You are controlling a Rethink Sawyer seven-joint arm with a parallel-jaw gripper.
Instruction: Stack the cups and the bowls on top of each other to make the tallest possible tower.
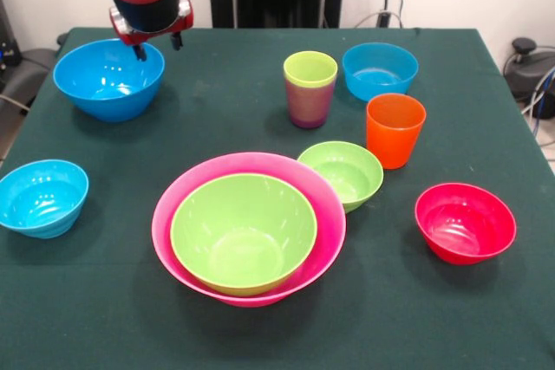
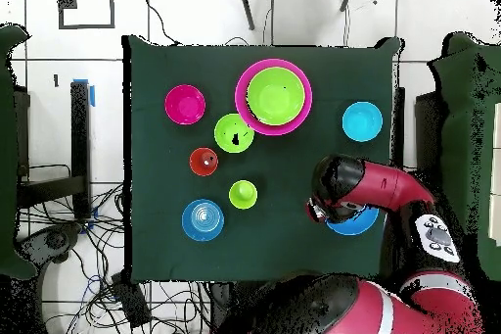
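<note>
Your tool (image 1: 157, 47) hangs over the rim of the large blue bowl (image 1: 108, 80) at the bench (image 1: 260, 335) corner, fingers fully open, holding nothing. The large green bowl (image 1: 243, 231) sits nested in the huge pink bowl (image 1: 325, 240); the lime cup (image 1: 310, 71) stands inside the purple cup (image 1: 308, 106).

The arm's wrist hides most of the large blue bowl (image 2: 354, 220) from overhead; only a crescent of its rim peeks out below. That same bulk covers the gripper (image 1: 157, 47) from above, so only the front view shows its fingertips (image 1: 140, 52), and one shows in front of the bowl's far rim there. The purple cup (image 1: 309, 103) is half hidden by the lime green cup (image 1: 310, 70) sitting in it, and can't be made out overhead.
</note>
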